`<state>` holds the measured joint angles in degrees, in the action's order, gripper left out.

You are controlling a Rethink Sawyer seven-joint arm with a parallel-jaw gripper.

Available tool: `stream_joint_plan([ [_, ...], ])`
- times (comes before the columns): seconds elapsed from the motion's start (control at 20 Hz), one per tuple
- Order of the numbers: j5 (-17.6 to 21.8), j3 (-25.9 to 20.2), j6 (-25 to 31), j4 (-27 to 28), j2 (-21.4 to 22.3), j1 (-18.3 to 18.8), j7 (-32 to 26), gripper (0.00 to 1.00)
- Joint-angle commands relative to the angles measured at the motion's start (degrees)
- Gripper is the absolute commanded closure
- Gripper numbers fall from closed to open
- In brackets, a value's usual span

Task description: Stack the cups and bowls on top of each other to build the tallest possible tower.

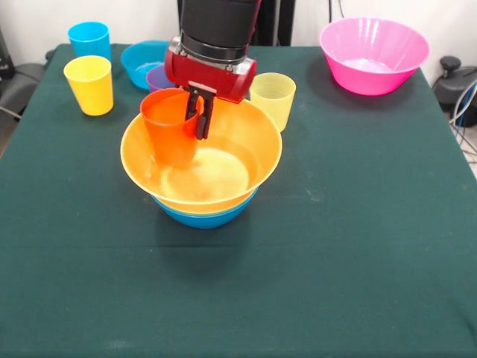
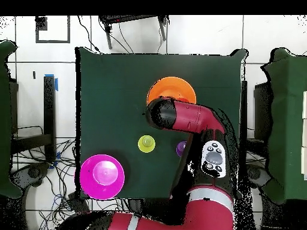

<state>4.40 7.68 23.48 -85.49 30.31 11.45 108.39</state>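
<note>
Hand: the hand (image 1: 197, 118) hangs from the red and black arm (image 1: 212, 45) with one dark finger inside the orange cup (image 1: 171, 125) and the other outside its wall, so it grips the cup by the rim.
Orange cup: upright, mouth up, tilted a little, low inside the large orange-yellow bowl (image 1: 246, 160) toward the bowl's left side in the front view; whether its foot touches the bowl's floor cannot be told.
Reason for the hold: a rim pinch keeps the cup's foot free to go down first, which suits setting it on the bowl's floor.
Tower: the orange-yellow bowl sits nested in a medium blue bowl (image 1: 205, 217), only the blue one's lower edge showing; wide bowls low and a small cup on top likely make a steady base.
Step in hand: judged to be the placing of the cup as the topmost piece, release not yet done.
Pale yellow cup: pale yellow-green cup (image 1: 273, 97) stands just behind the tower.
Purple cup: purple cup (image 1: 158, 77) is mostly hidden by the arm.
Other pieces: yellow cup (image 1: 89, 83), blue cup (image 1: 89, 39), another blue bowl (image 1: 141, 60) and the large pink bowl (image 1: 373, 54) stand apart on the green surface (image 1: 358, 246), unstacked.
Overhead: the arm covers most of the tower.
</note>
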Motion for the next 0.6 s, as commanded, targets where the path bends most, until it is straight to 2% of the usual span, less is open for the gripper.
stream_joint_plan([
  [0.05,4.36,-4.90,-0.93,-2.51,-2.16,-1.85,0.82,1.00],
  [0.6,3.18,-4.11,-0.07,0.37,-4.12,-3.54,2.17,1.00],
])
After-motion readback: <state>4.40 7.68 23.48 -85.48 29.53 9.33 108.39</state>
